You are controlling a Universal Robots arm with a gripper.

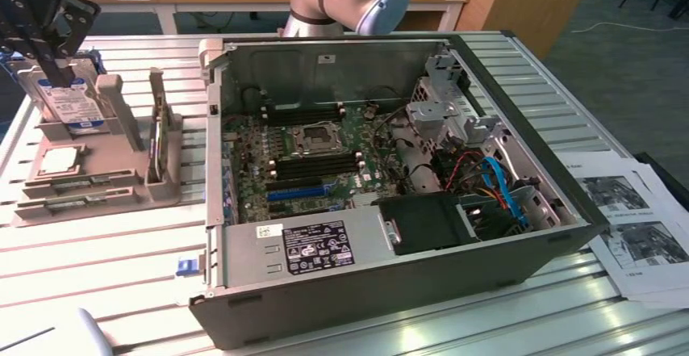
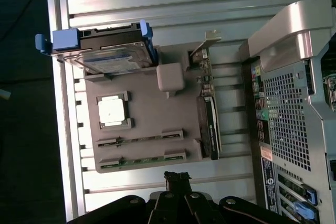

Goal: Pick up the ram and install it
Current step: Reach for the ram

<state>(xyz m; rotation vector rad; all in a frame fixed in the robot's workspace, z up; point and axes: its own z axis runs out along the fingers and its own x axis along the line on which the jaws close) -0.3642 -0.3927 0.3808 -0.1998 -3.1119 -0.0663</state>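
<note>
Above the grey plastic parts holder [image 2: 157,114], the black gripper [image 2: 176,177] hovers, fingers pressed together and empty. The thin green ram stick [image 2: 142,161] lies untouched in a holder groove. Pickup seems at the approach stage; grasping would call for parted fingers straddling the stick.

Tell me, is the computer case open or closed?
Open: the computer case has no side panel on; its motherboard and cables are in plain sight.

Our slatted metal table [image 1: 108,243] carries an open computer case [image 1: 356,291], with a grey parts holder [image 1: 108,190] just beside it. We see printed sheets [image 1: 635,235], perhaps overhanging its edge, at the exterior view's right.
</note>
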